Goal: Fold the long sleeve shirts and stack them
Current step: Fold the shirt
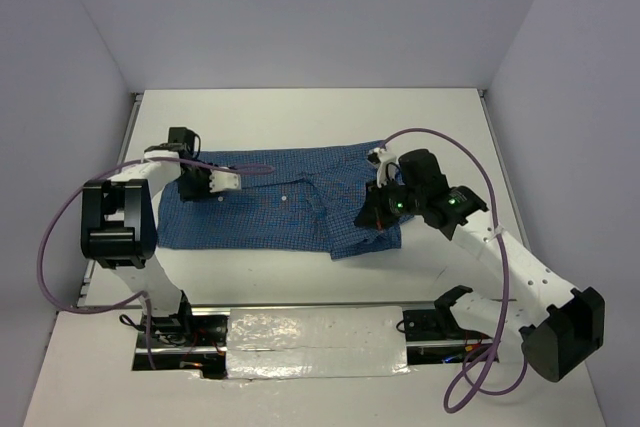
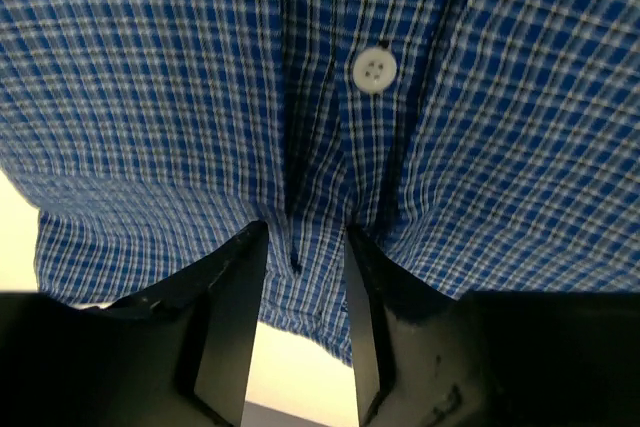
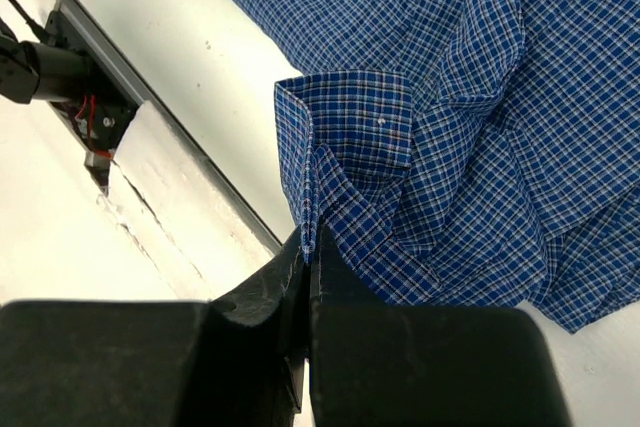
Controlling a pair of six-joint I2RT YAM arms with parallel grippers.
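Observation:
A blue finely checked long sleeve shirt (image 1: 270,209) lies spread across the middle of the table, rumpled at its right end. My left gripper (image 1: 232,181) sits low over the shirt's upper left part. Seen from the left wrist, its fingers (image 2: 235,287) stand apart, with the shirt's placket (image 2: 320,197) and a white button (image 2: 374,70) just ahead of them. My right gripper (image 1: 368,217) is at the shirt's right end. It is shut on a folded edge of the cloth (image 3: 310,187), lifting it a little above the table (image 3: 200,37).
The white table (image 1: 300,112) is walled on three sides. Along its near edge runs a crinkled silvery strip (image 1: 315,342) between the arm bases, with a dark rail and wiring (image 3: 60,67) beside it. Purple cables loop off both arms.

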